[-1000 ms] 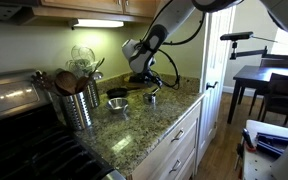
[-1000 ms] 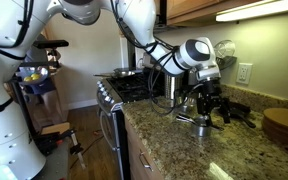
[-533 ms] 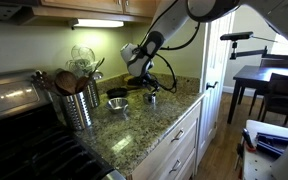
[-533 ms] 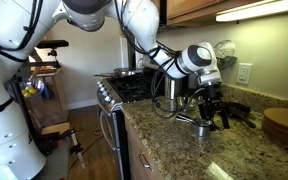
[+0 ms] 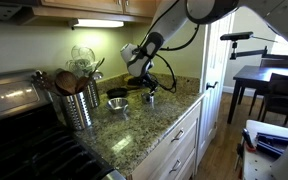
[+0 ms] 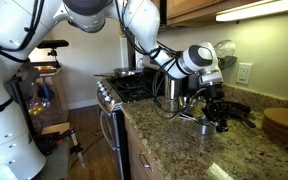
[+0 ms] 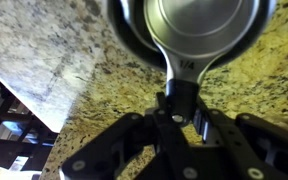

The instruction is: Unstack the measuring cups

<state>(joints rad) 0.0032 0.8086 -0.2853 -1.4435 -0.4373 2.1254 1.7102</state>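
Observation:
The measuring cups point(image 7: 199, 30) fill the top of the wrist view: shiny silver cups nested one in another on the speckled granite counter point(image 7: 54, 70), their handle point(image 7: 182, 80) pointing down the picture. My gripper point(image 7: 181, 115) sits over that handle, its dark fingers pressed in on either side of it. In both exterior views the gripper point(image 5: 150, 93) point(image 6: 208, 115) reaches down to the small cup stack point(image 5: 151, 99) point(image 6: 204, 128) near the counter's front. A separate silver cup point(image 5: 117, 104) stands apart on the counter.
A perforated steel utensil holder point(image 5: 79, 105) with wooden spoons stands by the stove point(image 5: 24, 150). A dark frying pan point(image 5: 117, 93) sits behind the lone cup. A round wooden board point(image 6: 282, 125) lies further along the counter. The counter edge point(image 5: 169, 125) runs close to the stack.
The jaws have closed in from wide open onto the cups' handle. The arm has hardly moved and the cups stay where they were.

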